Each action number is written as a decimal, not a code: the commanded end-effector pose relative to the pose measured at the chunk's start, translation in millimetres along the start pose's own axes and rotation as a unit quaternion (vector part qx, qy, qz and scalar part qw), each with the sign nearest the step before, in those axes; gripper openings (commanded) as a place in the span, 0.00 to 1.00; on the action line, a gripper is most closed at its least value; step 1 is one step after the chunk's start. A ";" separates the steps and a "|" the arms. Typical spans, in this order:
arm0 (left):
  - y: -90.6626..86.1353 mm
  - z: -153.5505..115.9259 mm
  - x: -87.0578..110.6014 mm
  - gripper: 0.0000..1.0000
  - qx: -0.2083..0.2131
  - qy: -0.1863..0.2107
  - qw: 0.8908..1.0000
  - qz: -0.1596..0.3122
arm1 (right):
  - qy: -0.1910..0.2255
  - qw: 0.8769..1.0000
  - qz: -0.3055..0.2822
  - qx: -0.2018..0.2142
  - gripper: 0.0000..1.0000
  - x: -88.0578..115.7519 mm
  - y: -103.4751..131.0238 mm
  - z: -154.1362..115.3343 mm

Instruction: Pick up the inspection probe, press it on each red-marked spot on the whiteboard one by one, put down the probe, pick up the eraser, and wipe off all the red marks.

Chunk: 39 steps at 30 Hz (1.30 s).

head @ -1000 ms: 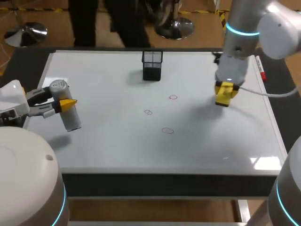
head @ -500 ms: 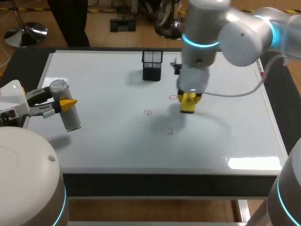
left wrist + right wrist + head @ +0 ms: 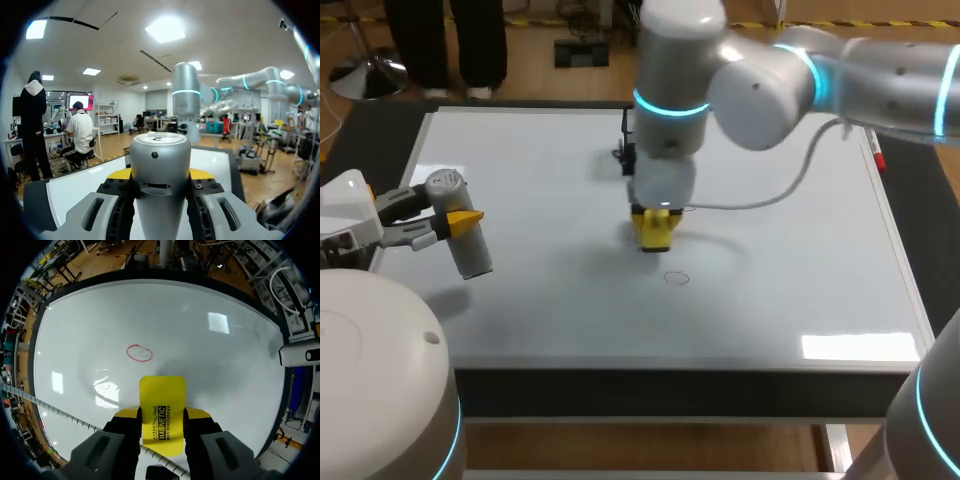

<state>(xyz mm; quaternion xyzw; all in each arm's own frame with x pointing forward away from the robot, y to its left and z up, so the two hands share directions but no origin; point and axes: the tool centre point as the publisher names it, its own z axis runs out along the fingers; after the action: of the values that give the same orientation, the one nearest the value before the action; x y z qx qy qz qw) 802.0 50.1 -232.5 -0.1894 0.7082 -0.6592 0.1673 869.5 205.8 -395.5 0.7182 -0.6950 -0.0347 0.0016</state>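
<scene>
A: The wide white surface [image 3: 520, 320] fills the shot, a whiteboard laid flat in a dark frame, with a patch of glare near its front right corner.

B: And the robot's right arm [image 3: 770, 75] is the big shape above it. It comes in from the right and reaches past the middle.

A: The left arm [image 3: 350, 230] sits low at the left edge, with the left hand [image 3: 465, 220] out over the board's left side.

B: That hand is clamped on the inspection probe [image 3: 160, 165], a grey cylinder with a yellow tip pressed to each side. The probe hangs tilted, clear of the board, its shadow beneath.

A: The right hand [image 3: 654, 232] points straight down over the centre, its fingers closed on the yellow eraser [image 3: 161, 410] from both sides.

B: Is the eraser touching the board? You can't tell from here, though it's close.

A: The wrist view shows a red mark [image 3: 139, 353], a ring with a stroke inside, just ahead of the eraser and apart from it.

B: And a red-capped marker pen [image 3: 875, 152] lies along the frame at the far right.
</scene>
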 end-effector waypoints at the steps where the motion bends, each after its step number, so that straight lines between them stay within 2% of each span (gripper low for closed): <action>1: -1.2 -0.1 0.6 0.00 0.000 -0.001 1.000 0.000 | 0.057 0.998 -0.014 0.000 0.00 -33.5 -5.1 9.6; 8: -1.2 -0.1 0.6 0.00 0.000 -0.001 1.000 0.000 | 0.052 0.998 -0.036 0.003 0.00 -50.0 -8.6 17.0; 17: -1.2 -0.1 0.6 0.00 0.000 -0.001 1.000 0.000 | 0.030 0.998 -0.047 0.001 0.00 -53.1 -13.3 20.1; 26: -1.2 -0.1 0.6 0.00 0.000 -0.001 1.000 0.000 | 0.025 0.999 -0.042 -0.005 0.00 -46.5 -14.7 25.1; 39: -1.2 -0.1 0.6 0.00 0.000 -0.001 1.000 0.000 | 0.024 1.000 -0.013 -0.014 0.00 -24.4 -13.0 29.6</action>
<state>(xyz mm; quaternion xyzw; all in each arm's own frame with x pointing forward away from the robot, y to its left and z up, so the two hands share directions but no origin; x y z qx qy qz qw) 802.0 49.9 -232.6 -0.1896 0.7078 -0.6595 0.1679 881.1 239.7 -424.3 0.7277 -0.6847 -0.0274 0.0310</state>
